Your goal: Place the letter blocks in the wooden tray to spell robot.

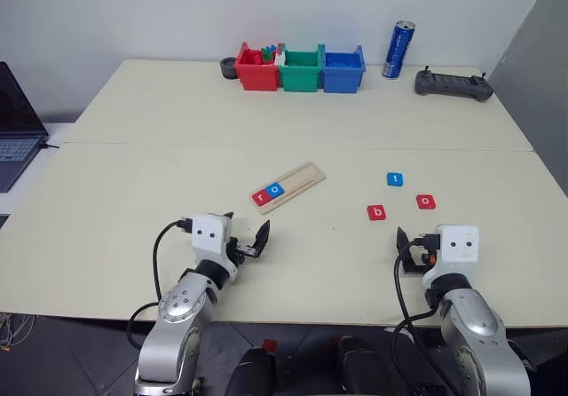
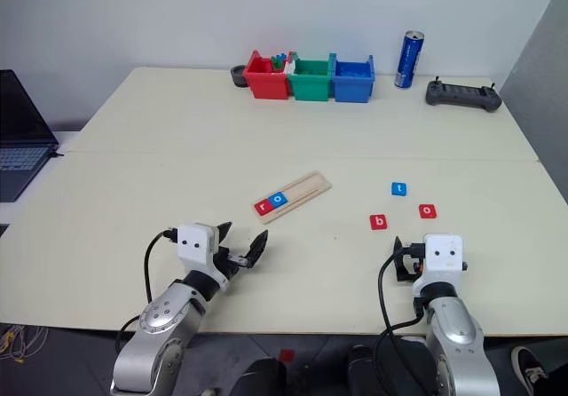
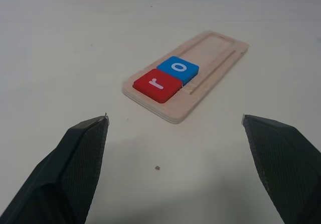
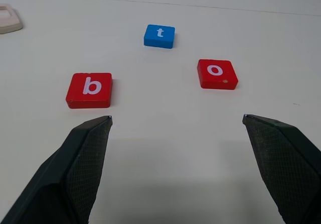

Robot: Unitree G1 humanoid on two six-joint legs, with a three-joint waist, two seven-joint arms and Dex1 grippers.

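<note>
The wooden tray [image 1: 306, 177] lies slanted at the table's middle. A red "r" block [image 1: 263, 197] and a blue "o" block [image 1: 275, 188] sit side by side at its near end. To its right, three blocks lie loose on the table: a blue "t" [image 4: 159, 35], a red "b" [image 4: 90, 90] and a red "o" [image 4: 216, 74]. My left gripper [image 1: 246, 232] hovers open in front of the tray, holding nothing. My right gripper [image 1: 415, 243] is open just short of the loose blocks, its fingers empty.
Red [image 1: 257, 69], green [image 1: 300, 71] and blue [image 1: 343, 70] plastic bins stand in a row at the back, with a small dark round object [image 1: 229, 67] on their left. A blue can [image 1: 398, 50] and a black controller [image 1: 453, 83] are at the back right. A laptop [image 1: 16, 121] sits off the left edge.
</note>
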